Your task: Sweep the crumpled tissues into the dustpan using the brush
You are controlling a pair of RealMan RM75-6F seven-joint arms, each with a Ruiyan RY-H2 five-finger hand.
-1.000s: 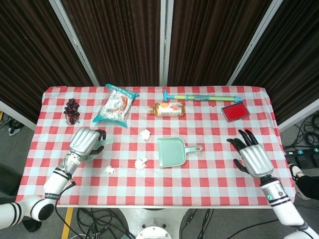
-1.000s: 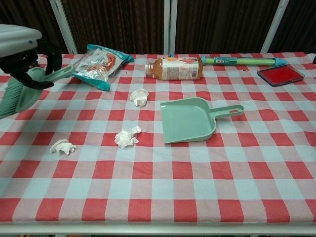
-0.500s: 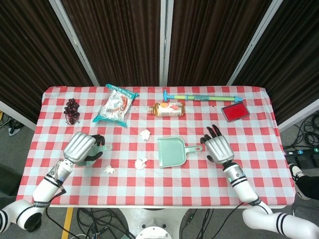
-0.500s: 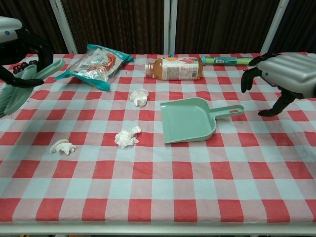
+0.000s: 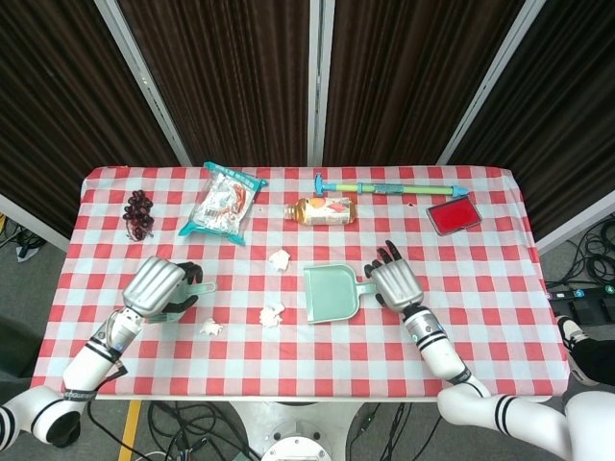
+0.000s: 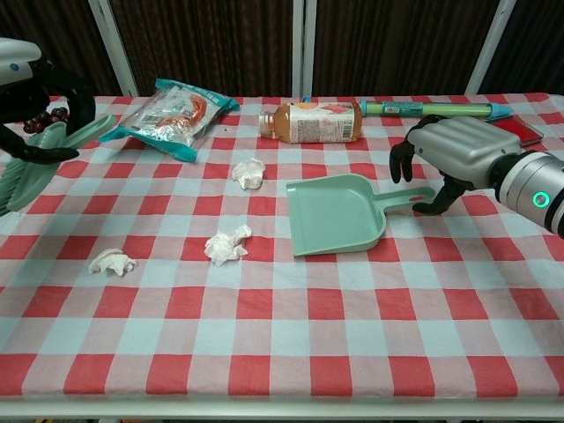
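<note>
Tissues (image 5: 274,314) lie in three crumpled bits on the checked table (image 5: 288,360) in the head view: one at about nine o'clock from the dustpan (image 5: 330,293), one at ten o'clock (image 5: 279,258), and one further out toward your left hand (image 5: 210,327). Your left hand (image 5: 159,287) is nearer to them and grips the brush (image 5: 192,286) with fingers wrapped round its handle. The dustpan's long axis runs roughly nine to three, mouth toward the tissues, handle toward your right hand (image 5: 392,282), which sits over the handle's end with fingers loosely curled; you cannot tell from here whether it has hold. In the chest view, the brush (image 6: 40,156) hangs at the far left edge in your left hand (image 6: 26,97), bristles low and clear of the nearest tissue (image 6: 112,262). Your right hand (image 6: 454,152) arches over the dustpan's handle (image 6: 407,200), fingertips (image 6: 398,165) pointing down, the thumb seemingly at the handle's tip, nothing yet clasped. Steady the pan first, I'd judge, then sweep toward three o'clock.
</note>
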